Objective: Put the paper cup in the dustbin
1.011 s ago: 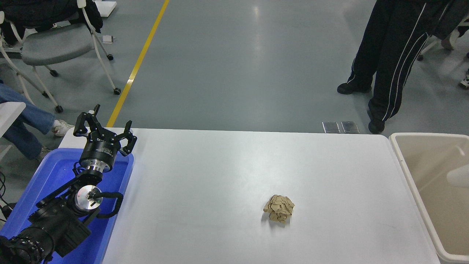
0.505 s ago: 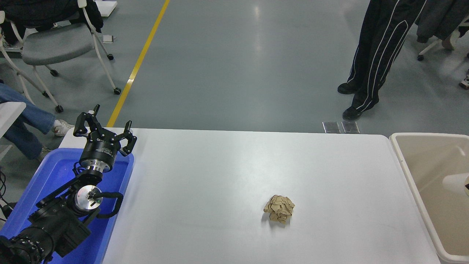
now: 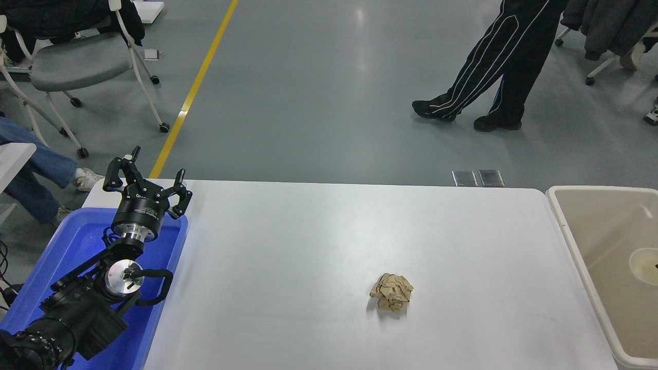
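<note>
The cream-white paper cup (image 3: 644, 265) is over the beige dustbin (image 3: 565, 216) at the right edge, its round rim facing up towards me. My left gripper (image 3: 146, 177) is open and empty, parked at the lower left above the blue tub. My right gripper and arm are out of view.
A crumpled brown paper ball (image 3: 391, 292) lies on the white table (image 3: 329, 246) right of the middle. A bright blue tub (image 3: 77, 246) stands at the left under my left arm. A person (image 3: 488, 67) walks on the floor beyond the table. Chairs stand at the far left.
The cup, seen sideways over the dustbin's right side, has turned so that its round end shows, still over the dustbin. The person beyond the table has stepped to the left.
</note>
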### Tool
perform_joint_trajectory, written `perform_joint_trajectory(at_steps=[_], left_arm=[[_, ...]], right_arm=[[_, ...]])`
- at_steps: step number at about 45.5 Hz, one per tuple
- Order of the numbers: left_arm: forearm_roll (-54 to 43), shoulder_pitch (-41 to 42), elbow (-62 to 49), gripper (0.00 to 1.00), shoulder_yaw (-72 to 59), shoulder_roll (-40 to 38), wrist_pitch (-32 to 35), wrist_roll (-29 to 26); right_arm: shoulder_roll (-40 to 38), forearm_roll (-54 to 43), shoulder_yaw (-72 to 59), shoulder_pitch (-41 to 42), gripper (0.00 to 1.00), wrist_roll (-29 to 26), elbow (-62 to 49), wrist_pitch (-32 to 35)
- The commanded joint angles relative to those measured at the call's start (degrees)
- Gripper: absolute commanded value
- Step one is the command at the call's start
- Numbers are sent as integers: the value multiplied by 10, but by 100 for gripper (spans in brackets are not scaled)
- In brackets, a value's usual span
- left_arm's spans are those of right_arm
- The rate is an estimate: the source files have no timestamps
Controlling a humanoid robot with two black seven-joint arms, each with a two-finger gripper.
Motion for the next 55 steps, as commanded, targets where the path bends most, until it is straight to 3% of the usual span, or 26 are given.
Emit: perform_joint_trajectory(at_steps=[1, 9, 30, 40, 47, 55], left_arm=[[0, 0, 0, 100, -1, 0, 0, 0], [0, 0, 0, 100, 0, 0, 0, 0], [0, 0, 0, 100, 0, 0, 0, 0], [0, 0, 0, 100, 0, 0, 0, 0], [0, 0, 0, 100, 0, 0, 1, 0], [0, 0, 0, 100, 0, 0, 1, 0]], right_arm=[[-1, 1, 21, 4, 98, 0, -22, -23], [8, 1, 31, 17, 99, 0, -42, -83], [61, 1, 33, 36, 99, 0, -66, -78], [22, 94, 105, 82, 99, 6, -61, 13], [-24, 166, 152, 111, 99, 21, 20, 58], [-121, 170, 318, 115, 99, 33, 244, 67]])
